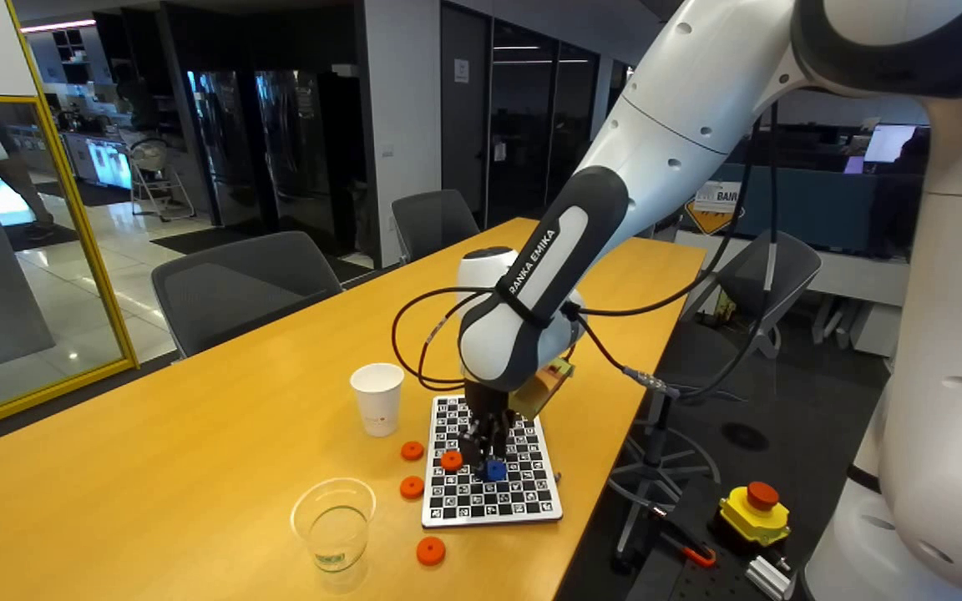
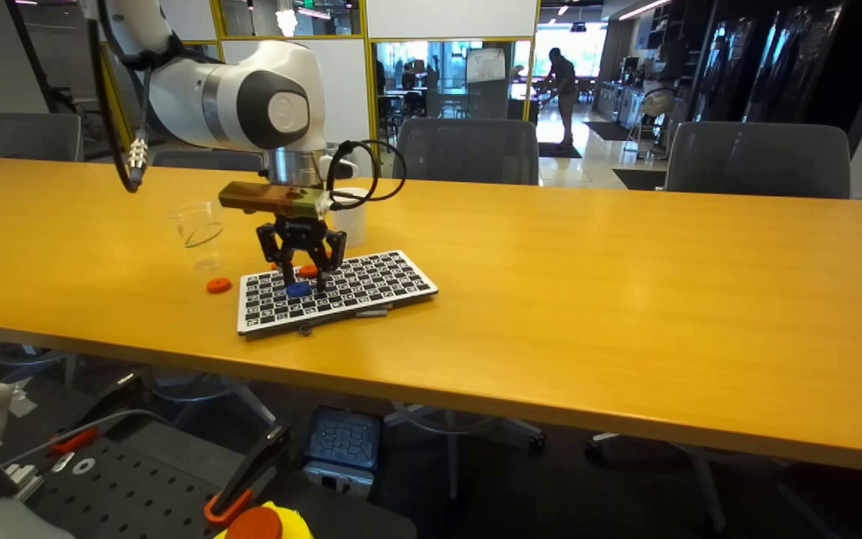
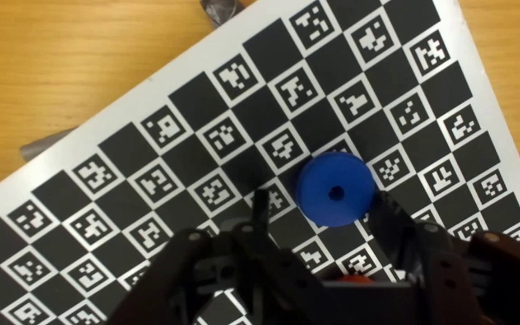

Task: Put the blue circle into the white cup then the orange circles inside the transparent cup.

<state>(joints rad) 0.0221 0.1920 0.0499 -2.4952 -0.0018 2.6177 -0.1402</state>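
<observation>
The blue circle lies flat on a checkered board, a small hole in its centre. My gripper points down over it with fingers on both sides: the right one is at the disc's edge, while a gap shows on the left. The jaws are part-way apart and nothing is clamped. Several orange circles are about: one on the board, others on the table beside it, including a near one. The white cup stands upright beyond the discs. Also upright, the transparent cup shows no discs inside.
The checkered board rests on the wooden table, near its edge. Dark metal pieces poke out from under the board. A cable loops beside the wrist. Chairs line the far side.
</observation>
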